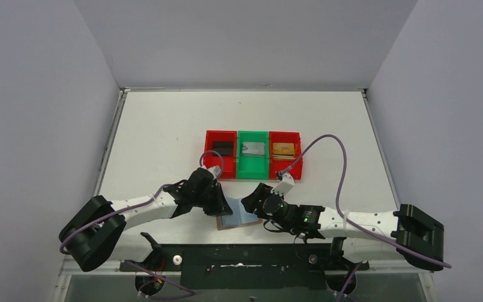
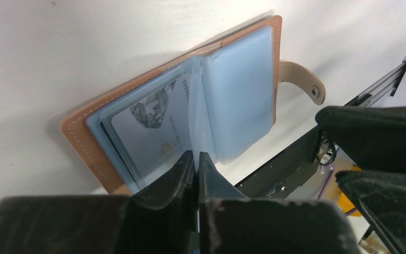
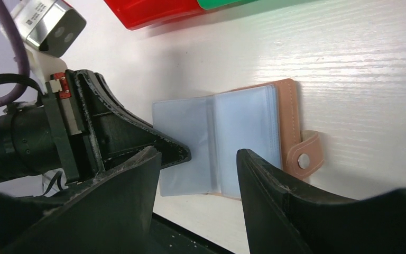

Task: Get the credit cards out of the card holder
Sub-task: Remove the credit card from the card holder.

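**One card is in the holder, on the left arm's side of the spine**

The table [image 1: 163,126] carries a row of bins [image 1: 253,170] just beyond the card holder [image 1: 238,220]. The holder lies open and flat at the near edge, between the two arms. A black card [image 1: 224,148], a silver card [image 1: 253,149] and a gold card [image 1: 283,150] each lie in a bin, so I judge most of the job done.

The holder's spine runs roughly from the arm bases toward the bins. Its snap tab [image 2: 302,82] sticks out from the outer edge of the right page.

What matters to you is the pale credit card [image 2: 150,129] under a clear sleeve on the holder's left page. Its long side seems to run along the spine, though the sleeves blur its outline.

Your left gripper [image 2: 196,164] is at the holder's near edge, close to the spine, where a loose sleeve leaf stands up. Its fingers are pressed together. You cannot tell whether they pinch that leaf or only meet beside it. The card lies just to the left of those fingertips, not between them.

Your right gripper [image 3: 198,156] hangs over the holder's right page with its fingers well apart, holding nothing. Whether it touches the page is not clear.

The left arm is the nearer one to the card. The sleeve's mouth is not visible, so check which end opens before you pull.
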